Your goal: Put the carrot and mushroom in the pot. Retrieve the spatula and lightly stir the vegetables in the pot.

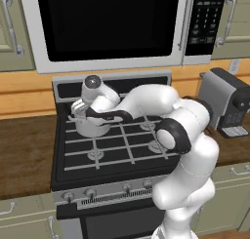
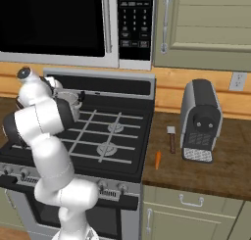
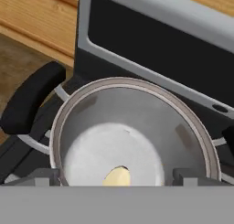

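Claw [image 3: 114,175] nearest, fingers [image 3: 41,175] spread wide, holding nothing, poised directly over pot [image 3: 132,127]. Pale mushroom [image 3: 116,176] lying on pot floor. Pot standing on stove [image 1: 117,145] rear left burner. Carrot [image 2: 158,159] and spatula [image 2: 171,138] on counter [image 2: 196,170] beside coffee machine [image 2: 200,119].

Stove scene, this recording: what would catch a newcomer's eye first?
The white arm bends over the stove, its end effector open above the shiny pot on the back left burner. In the hand view a pale, mushroom-like piece lies on the pot's floor. On the wooden counter right of the stove, a carrot and a spatula lie beside the coffee machine.
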### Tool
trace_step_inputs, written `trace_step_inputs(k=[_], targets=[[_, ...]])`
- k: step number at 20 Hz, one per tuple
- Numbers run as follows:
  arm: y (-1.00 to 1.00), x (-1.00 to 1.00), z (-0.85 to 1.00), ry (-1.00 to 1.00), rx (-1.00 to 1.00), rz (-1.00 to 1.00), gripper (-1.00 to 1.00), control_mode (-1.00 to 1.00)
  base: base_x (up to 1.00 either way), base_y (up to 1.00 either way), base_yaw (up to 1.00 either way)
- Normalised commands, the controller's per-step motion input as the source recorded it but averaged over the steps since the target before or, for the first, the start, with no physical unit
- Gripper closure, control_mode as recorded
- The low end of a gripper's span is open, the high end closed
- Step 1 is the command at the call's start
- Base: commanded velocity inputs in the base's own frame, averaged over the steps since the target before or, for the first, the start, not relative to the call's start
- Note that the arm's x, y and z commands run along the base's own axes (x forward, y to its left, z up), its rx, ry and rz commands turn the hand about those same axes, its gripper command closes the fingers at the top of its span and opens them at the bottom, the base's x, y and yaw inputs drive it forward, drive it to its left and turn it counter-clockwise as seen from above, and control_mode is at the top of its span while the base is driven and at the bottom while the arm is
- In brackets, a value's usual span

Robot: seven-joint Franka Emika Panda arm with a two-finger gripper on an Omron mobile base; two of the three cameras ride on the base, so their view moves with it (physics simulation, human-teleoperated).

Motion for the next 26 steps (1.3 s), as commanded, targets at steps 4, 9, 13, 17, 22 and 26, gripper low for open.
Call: trace_step_inputs(k=[4,9,13,17,22,26], targets=[[-0.14,-0.61,0.40,0.00,0.06,-0.02,-1.00,-1.00,0.00,0.00,0.00],[-0.55,-1.00,0.21,0.00,0.05,-0.04,-1.00,-1.00,0.00,0.00,0.00],[-0.99,-0.82,0.13,0.10,0.07,-0.17,-1.00,-1.00,0.00,0.00,0.00],[-1.00,-0.17,0.06,0.26,0.07,-0.26,-1.00,-1.00,0.00,0.00,0.00],[-1.00,0.00,0.00,0.31,0.04,-0.30,-1.00,-1.00,0.00,0.00,0.00],[-1.00,0.11,0.00,0.35,0.04,-0.28,-1.00,-1.00,0.00,0.00,0.00]])
